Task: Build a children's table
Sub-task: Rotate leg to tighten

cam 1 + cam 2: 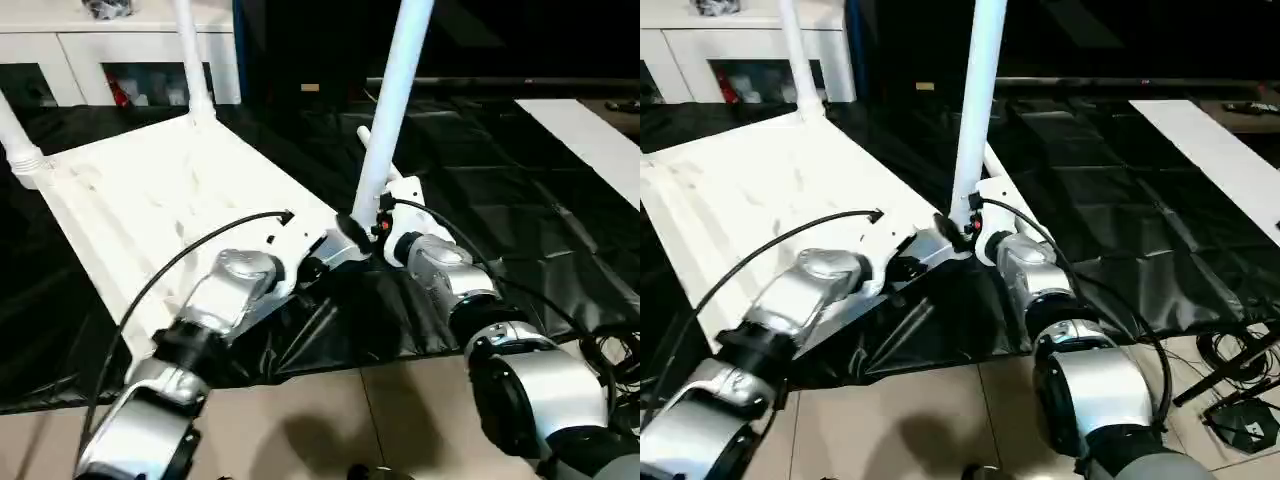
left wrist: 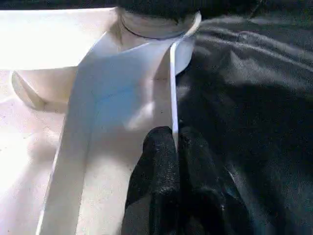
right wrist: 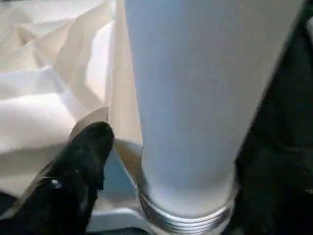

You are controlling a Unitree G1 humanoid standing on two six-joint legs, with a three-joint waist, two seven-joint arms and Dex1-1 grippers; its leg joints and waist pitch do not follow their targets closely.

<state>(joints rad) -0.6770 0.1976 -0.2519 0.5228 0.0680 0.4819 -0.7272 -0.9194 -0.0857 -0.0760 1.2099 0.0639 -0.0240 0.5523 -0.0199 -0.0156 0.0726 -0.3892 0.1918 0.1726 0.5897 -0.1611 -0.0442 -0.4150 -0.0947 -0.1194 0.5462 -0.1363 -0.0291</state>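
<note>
**Grippers at the near corner of the upturned table**

The left black two-fingered gripper (image 2: 171, 171) is clamped on the thin side rim of the small white plastic square table top (image 1: 150, 200), which lies underside-up on the black plastic sheet (image 1: 520, 200) covering the work table. The right black two-fingered gripper (image 1: 365, 232) sits at the base of the long round tapered white leg (image 1: 392, 100) rising from the near corner socket; one finger (image 3: 83, 166) shows beside the leg's threaded end, and its fingers do not grip the leg. Two more white legs (image 1: 190, 55) stand in the far corners. Behind stands a white cabinet with glass doors (image 1: 120, 60).
</note>
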